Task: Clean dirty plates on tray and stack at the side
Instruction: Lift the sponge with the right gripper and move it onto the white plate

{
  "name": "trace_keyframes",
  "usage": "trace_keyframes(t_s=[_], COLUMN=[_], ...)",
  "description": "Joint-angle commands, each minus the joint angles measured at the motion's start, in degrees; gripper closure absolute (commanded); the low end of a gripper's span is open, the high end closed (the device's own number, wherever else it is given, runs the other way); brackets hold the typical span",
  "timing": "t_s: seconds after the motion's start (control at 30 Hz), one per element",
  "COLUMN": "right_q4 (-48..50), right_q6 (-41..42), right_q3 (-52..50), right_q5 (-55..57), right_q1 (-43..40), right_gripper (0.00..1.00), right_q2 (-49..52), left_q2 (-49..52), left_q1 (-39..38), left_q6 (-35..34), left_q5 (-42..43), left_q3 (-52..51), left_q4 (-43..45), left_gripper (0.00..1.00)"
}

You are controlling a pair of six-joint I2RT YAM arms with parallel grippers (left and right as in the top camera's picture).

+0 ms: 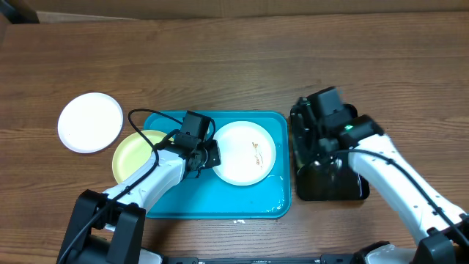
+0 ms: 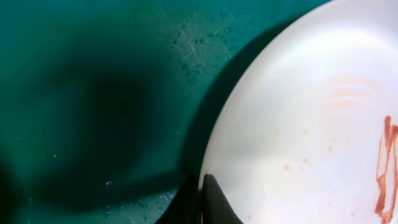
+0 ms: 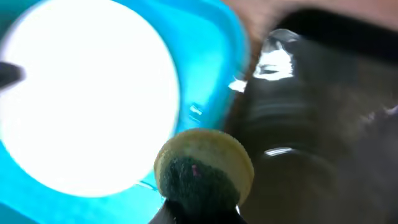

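Note:
A white plate with brown-orange smears lies in the right half of the turquoise tray. My left gripper is shut on this plate's left rim. In the left wrist view its dark fingers pinch the rim of the smeared plate above the tray floor. A pale yellow-green plate overlaps the tray's left edge. A clean white plate lies on the table at the left. My right gripper hangs over the black tray, shut on a round yellow-and-green sponge.
A glossy black tray holding water stands just right of the turquoise tray. In the right wrist view it lies beside the blue rim. Droplets wet the turquoise tray's floor. Bare wooden table surrounds everything.

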Motion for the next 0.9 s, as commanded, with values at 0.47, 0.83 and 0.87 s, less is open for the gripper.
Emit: trace_keyframes(t_s=[0.47, 0.83, 0.87], right_q4=[12.81, 18.49, 18.51], right_q6=[1.01, 1.03, 1.03], right_q3=[0.68, 0.68, 0.68], right_q5=[3.5, 3.45, 3.45], right_q1=[10.91, 11.19, 11.19], right_gripper=[0.96, 0.96, 0.96], right_q2=[7.28, 13.29, 13.29], left_q2=[0.57, 0.57, 0.57], left_q1=[-0.17, -0.17, -0.17], left_q6=[-0.17, -0.17, -0.17], left_q5=[-0.9, -0.92, -0.9], left_q3=[0.52, 0.5, 0.5], left_q4=[0.07, 0.11, 0.15], left_gripper=[0.96, 0.96, 0.96])
